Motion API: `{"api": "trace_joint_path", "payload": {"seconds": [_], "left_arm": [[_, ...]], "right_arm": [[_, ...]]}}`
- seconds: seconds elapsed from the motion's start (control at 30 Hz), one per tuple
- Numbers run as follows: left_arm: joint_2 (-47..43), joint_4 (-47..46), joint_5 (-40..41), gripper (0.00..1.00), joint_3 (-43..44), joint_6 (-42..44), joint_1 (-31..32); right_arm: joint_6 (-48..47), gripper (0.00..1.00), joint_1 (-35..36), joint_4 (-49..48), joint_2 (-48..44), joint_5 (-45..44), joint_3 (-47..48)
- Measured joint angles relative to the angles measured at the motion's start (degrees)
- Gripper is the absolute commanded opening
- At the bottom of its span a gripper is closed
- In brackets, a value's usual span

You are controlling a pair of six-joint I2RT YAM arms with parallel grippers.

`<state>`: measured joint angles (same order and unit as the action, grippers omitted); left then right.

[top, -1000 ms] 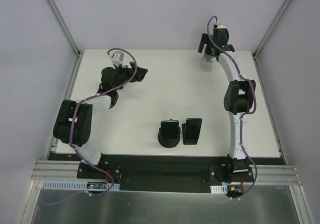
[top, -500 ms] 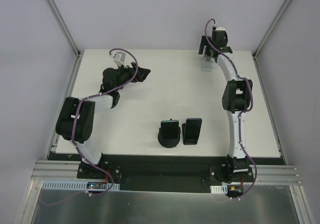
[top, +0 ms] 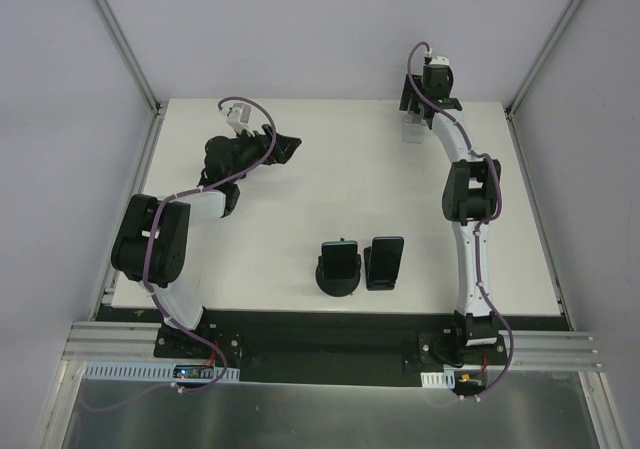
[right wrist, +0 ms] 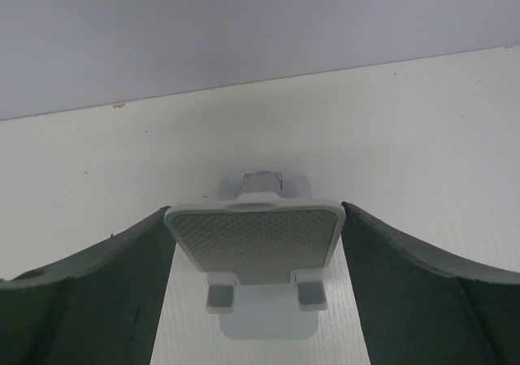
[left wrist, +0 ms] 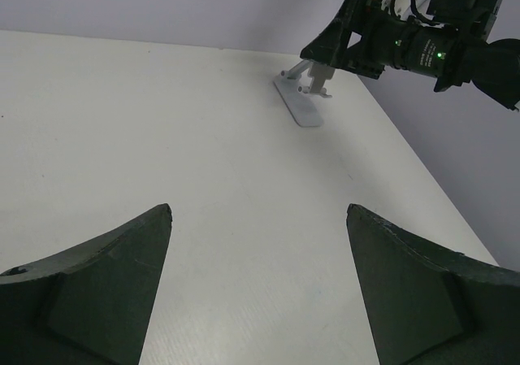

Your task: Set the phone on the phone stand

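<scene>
A light grey phone stand [right wrist: 253,247] stands at the table's far right back [top: 411,131]. My right gripper [right wrist: 253,210] is over it, and both fingers touch the side edges of its textured back plate. In the left wrist view the stand's base [left wrist: 299,105] lies flat on the table under the right gripper [left wrist: 323,56]. Two dark phones lean upright near the front middle: one [top: 339,258] on a round black stand, the other [top: 386,259] on a black stand beside it. My left gripper [left wrist: 258,209] is open and empty over the back left [top: 288,147].
The white table [top: 330,184] is walled on the left, back and right. A black strip and metal rail run along the near edge by the arm bases.
The right arm has come down slightly over the grey stand. The left gripper has shifted a little. The phones have not moved.
</scene>
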<state>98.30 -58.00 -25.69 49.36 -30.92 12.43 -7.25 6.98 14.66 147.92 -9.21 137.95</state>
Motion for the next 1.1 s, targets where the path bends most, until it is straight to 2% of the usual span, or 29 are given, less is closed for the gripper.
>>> {"api": "trace_joint_path", "payload": {"seconds": [0.07, 0.1, 0.17, 0.2, 0.27, 0.3, 0.37, 0.4, 0.53, 0.67, 0.77, 0.87, 1.03, 1.1], "left_arm": [[-0.1, 0.0, 0.0, 0.86, 0.0, 0.0, 0.0], [-0.2, 0.0, 0.0, 0.86, 0.0, 0.1, 0.0], [-0.4, 0.1, 0.2, 0.86, -0.2, 0.3, 0.0], [-0.6, 0.2, 0.2, 0.87, -0.2, 0.4, 0.0], [-1.3, 0.5, 0.3, 0.86, -0.5, 0.7, 0.0], [-1.6, 0.9, 0.4, 0.86, -0.5, 0.8, 0.0], [-2.4, 1.3, 0.6, 0.86, -0.5, 1.3, 0.0], [-2.8, 1.5, 0.7, 0.86, -0.5, 1.6, 0.0], [-4.5, 4.8, 1.8, 0.86, -0.4, 3.3, 0.0], [-4.8, 9.3, 3.9, 0.86, 0.3, 4.7, -0.1], [-5.0, 12.1, 5.6, 0.86, 0.3, 4.8, -0.2], [-6.2, 14.5, 7.8, 0.86, 0.3, 4.9, -0.5], [-12.1, 19.2, 15.0, 0.87, -1.6, 4.0, -1.8], [-15.4, 22.0, 19.0, 0.9, -2.3, 3.0, -2.6]], "right_arm": [[-0.2, 0.66, 0.0, -0.5, 0.0, -0.1, 0.1], [-0.3, 0.58, 0.0, -0.7, 0.0, -0.2, 0.1], [-0.6, 0.49, 0.1, -1.0, 0.1, -0.7, 0.2], [-0.9, 0.38, 0.1, -1.0, 0.1, -0.7, 0.2], [-1.6, 0.28, 0.2, -1.2, 0.2, -1.2, 0.3], [-2.0, 0.17, 0.3, -1.3, 0.2, -1.4, 0.3], [-2.8, 0.03, 0.7, -1.3, 0.2, -2.0, 0.3], [-3.2, 0.01, 0.9, -1.3, 0.2, -2.4, 0.3], [-5.1, 0.01, 2.3, -2.0, -2.3, -4.3, -3.1], [-7.1, 0.01, 4.9, -3.1, -10.5, -10.5, -11.6], [-10.1, 0.01, 8.2, -7.5, -20.2, -16.2, -19.7], [-13.0, 0.01, 11.7, -11.9, -28.7, -21.0, -23.9], [-16.1, 0.01, 19.9, -17.9, -43.7, -29.2, -32.2], [-16.7, 0.01, 24.8, -18.6, -48.2, -33.0, -34.8]]}}
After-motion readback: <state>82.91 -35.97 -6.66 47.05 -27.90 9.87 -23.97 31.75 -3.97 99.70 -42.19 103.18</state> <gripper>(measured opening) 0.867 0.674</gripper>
